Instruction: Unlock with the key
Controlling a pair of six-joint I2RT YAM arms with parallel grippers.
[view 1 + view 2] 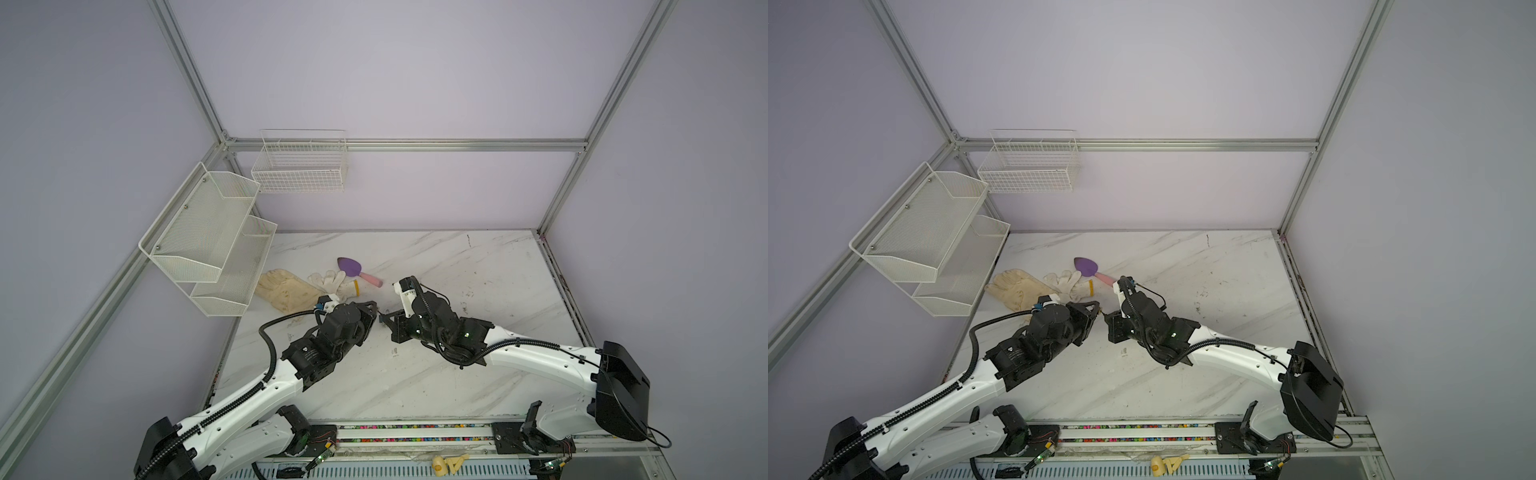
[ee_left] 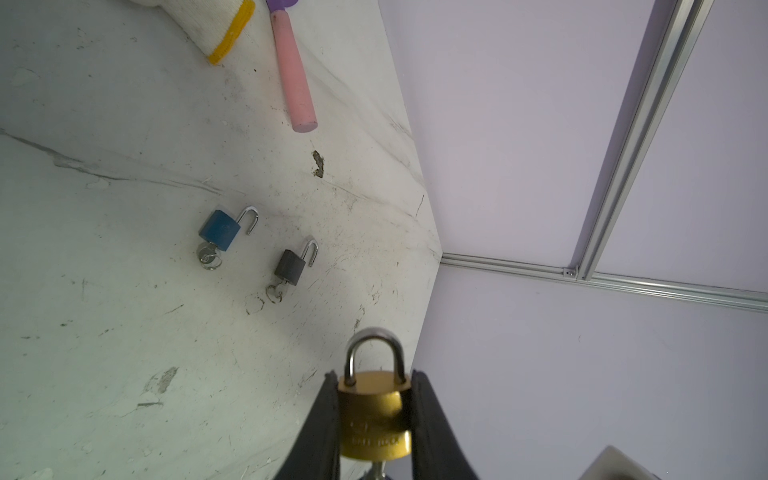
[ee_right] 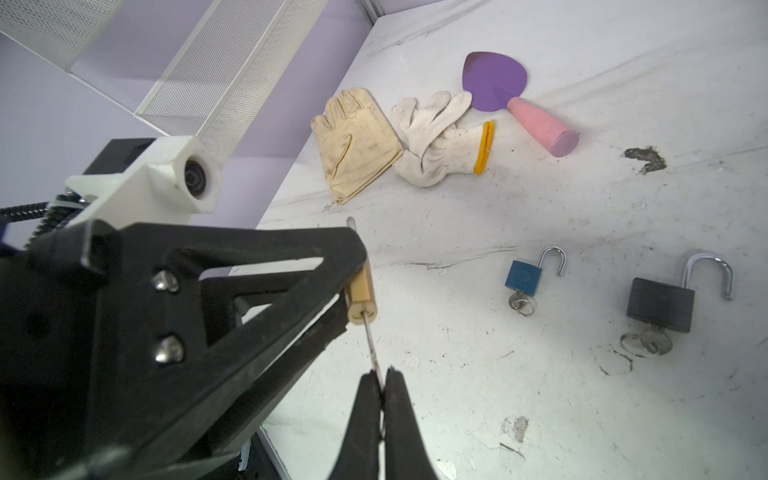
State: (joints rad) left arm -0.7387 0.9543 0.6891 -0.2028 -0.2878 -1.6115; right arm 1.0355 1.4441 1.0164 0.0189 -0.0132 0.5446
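Note:
My left gripper (image 2: 375, 376) is shut on a brass padlock (image 2: 374, 411), one finger on each side of its body. Its steel shackle (image 2: 376, 349) is closed. My right gripper (image 3: 380, 374) is shut on the key (image 3: 371, 345), seen edge-on as a thin silver blade. The key runs from my fingertips into the underside of the padlock (image 3: 360, 297). In both top views the left gripper (image 1: 373, 311) (image 1: 1095, 309) and right gripper (image 1: 384, 319) (image 1: 1106, 319) meet tip to tip above the table's middle; the padlock and key hardly show between them.
On the table lie a blue padlock (image 3: 523, 278) and a black padlock (image 3: 660, 305), each with its shackle open and a key in it. Further back lie two gloves (image 1: 291, 289) and a purple trowel (image 1: 351, 267) with a pink handle. A white mesh shelf (image 1: 208, 241) hangs on the left.

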